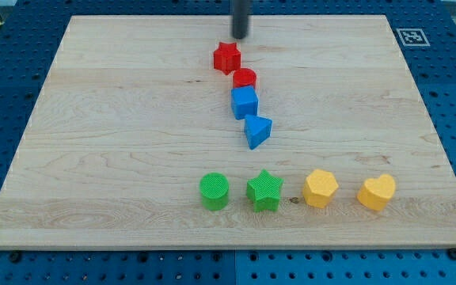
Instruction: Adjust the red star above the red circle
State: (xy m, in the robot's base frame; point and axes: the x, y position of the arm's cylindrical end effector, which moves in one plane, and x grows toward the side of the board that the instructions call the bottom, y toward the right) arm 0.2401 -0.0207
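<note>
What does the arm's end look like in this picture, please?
Only a short piece shows at the view's top: a straight, dark grey, round rod with a plain blunt end, my tip. No cables, markings or joints are visible; the rest of the arm is out of view.

Rod's upper length cut off by the view's top edge; red circle [245,77] partly behind blue cube [245,103].

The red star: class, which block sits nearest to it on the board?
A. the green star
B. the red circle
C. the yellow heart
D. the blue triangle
B: the red star lies just up and to the view's left of the red circle, almost touching it, while every other block lies lower on the board; my tip is just above the star.
</note>
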